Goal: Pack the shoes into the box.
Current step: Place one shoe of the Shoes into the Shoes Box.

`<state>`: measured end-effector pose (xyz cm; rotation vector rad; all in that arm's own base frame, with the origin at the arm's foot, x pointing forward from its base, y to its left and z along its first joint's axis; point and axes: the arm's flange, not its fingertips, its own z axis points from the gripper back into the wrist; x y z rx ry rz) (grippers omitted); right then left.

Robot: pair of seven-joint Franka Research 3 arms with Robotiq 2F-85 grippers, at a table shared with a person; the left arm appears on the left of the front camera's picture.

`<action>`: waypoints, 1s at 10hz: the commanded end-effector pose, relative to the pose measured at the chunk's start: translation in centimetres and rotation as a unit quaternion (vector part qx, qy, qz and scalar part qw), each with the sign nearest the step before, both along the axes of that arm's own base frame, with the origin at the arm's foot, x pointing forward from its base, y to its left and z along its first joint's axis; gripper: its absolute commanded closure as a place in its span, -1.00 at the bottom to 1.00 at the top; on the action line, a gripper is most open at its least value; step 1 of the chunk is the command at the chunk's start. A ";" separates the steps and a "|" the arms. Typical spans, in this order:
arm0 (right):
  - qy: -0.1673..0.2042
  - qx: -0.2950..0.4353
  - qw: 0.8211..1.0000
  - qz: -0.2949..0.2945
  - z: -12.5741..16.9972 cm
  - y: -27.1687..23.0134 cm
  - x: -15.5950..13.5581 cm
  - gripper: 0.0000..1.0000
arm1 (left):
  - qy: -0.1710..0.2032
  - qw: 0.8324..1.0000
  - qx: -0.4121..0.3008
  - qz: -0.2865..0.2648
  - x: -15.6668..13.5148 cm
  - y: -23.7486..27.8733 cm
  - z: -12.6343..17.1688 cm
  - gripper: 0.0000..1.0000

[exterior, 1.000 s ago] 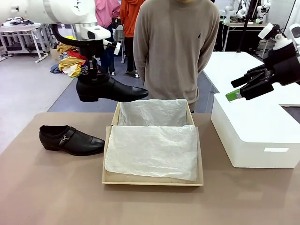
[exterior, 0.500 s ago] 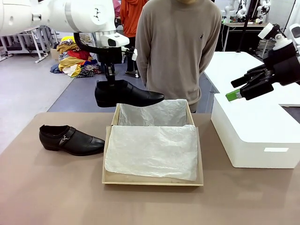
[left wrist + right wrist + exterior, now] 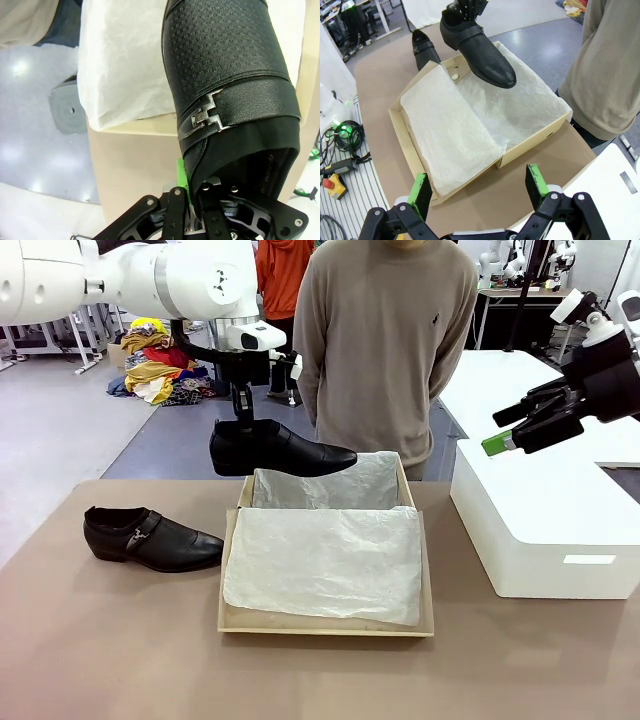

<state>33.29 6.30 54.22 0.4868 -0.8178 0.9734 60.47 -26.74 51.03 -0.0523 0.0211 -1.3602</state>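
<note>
- The left hand (image 3: 243, 423) is pressed together on the heel-end rim of a glossy black leather dress shoe (image 3: 285, 450). It pinches the shoe from above and holds it level in the air, toe pointing right, over the far left corner of the box.
- The tan cardboard shoebox (image 3: 427, 580) lies open in the middle of the brown table (image 3: 100, 640), lined with crinkled white tissue paper (image 3: 325, 560).
- The second black strap shoe (image 3: 150, 537) rests on the table just left of the box, toe toward it.
- The right hand (image 3: 503, 430) is spread wide and holds nothing. It hangs at the right above the larger smooth white box (image 3: 540, 530).
- The left wrist view shows the grip close up: a green pad (image 3: 181, 172) lies against the shoe's collar, and the silver buckle (image 3: 206, 116) and embossed upper can be seen.
- The right wrist view looks down on the held shoe's toe over the box's far half.
- A person in a beige sweater (image 3: 385, 340) stands at the far side.
</note>
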 end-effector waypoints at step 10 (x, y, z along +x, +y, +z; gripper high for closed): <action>-0.010 0.007 1.000 0.012 0.0 -0.1 0.4 -1.00 | -0.008 0.999 -0.001 -0.054 0.2 -5.1 0.0 1.00</action>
